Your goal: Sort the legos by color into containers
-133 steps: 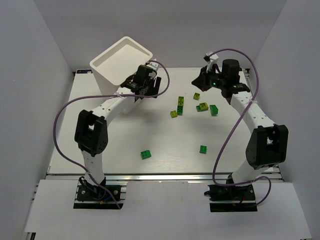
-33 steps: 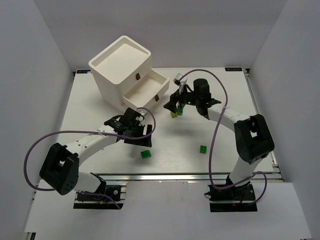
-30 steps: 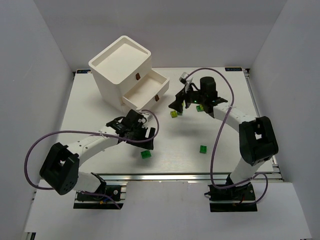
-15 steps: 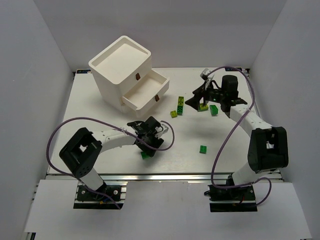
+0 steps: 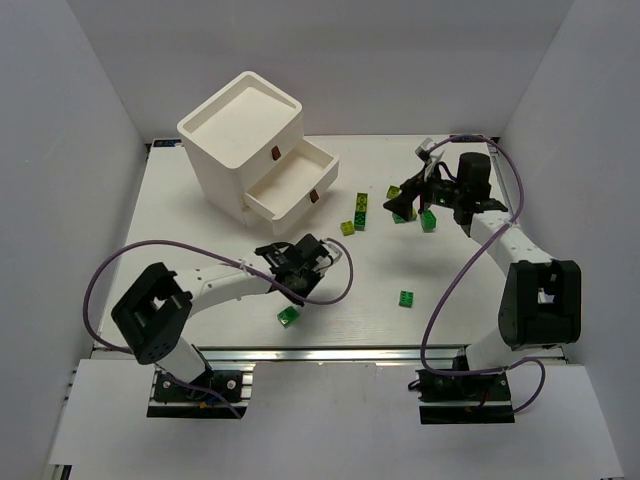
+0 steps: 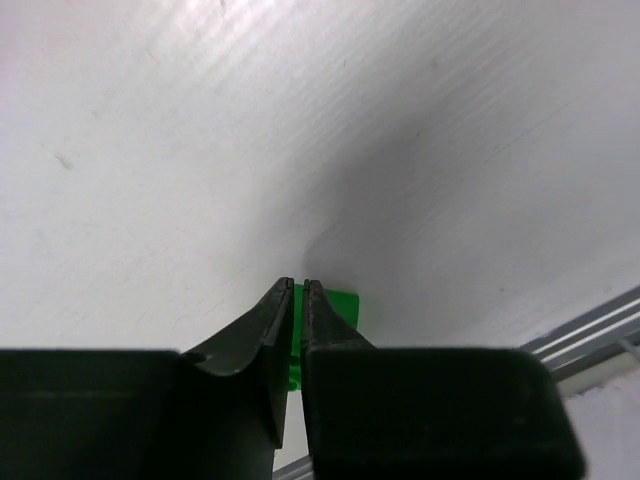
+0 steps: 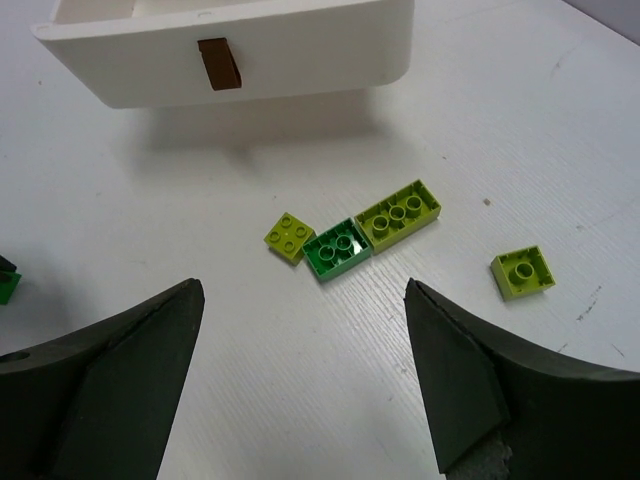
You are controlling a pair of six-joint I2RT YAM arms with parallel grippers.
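The white drawer unit [image 5: 243,125] stands at the 11 o'clock corner of the table [image 5: 180,225]. A lower drawer [image 5: 292,178] is pulled out toward 4 o'clock. Its brown tab [image 7: 218,63] shows in the right wrist view.

The left gripper [image 6: 298,286] is low over the table, at about 7 o'clock from the table's middle. Its fingers [image 6: 250,330] are pressed nearly together, with only a thin slit between them. A bright green brick [image 6: 342,306] lies on the table right at the fingertips, partly hidden behind them, and a little green shows through the slit. Whether the fingers pinch its edge or only touch it, I cannot tell. In the top view this brick is at 6 o'clock from the gripper, near the front edge of the table.

The right gripper [image 7: 300,300] hangs at 2 o'clock from the middle. It is released, its jaws spread wide with nothing between them. Beyond the jaws three bricks lie in a row, touching or almost touching: a small yellow-green brick [image 7: 290,238], a dark green brick [image 7: 338,250] and a long yellow-green brick [image 7: 400,213]. A single yellow-green brick [image 7: 523,271] lies apart from them, at 4 o'clock in that view. In the top view a lone green brick [image 5: 406,298] lies at 5 o'clock from the middle.
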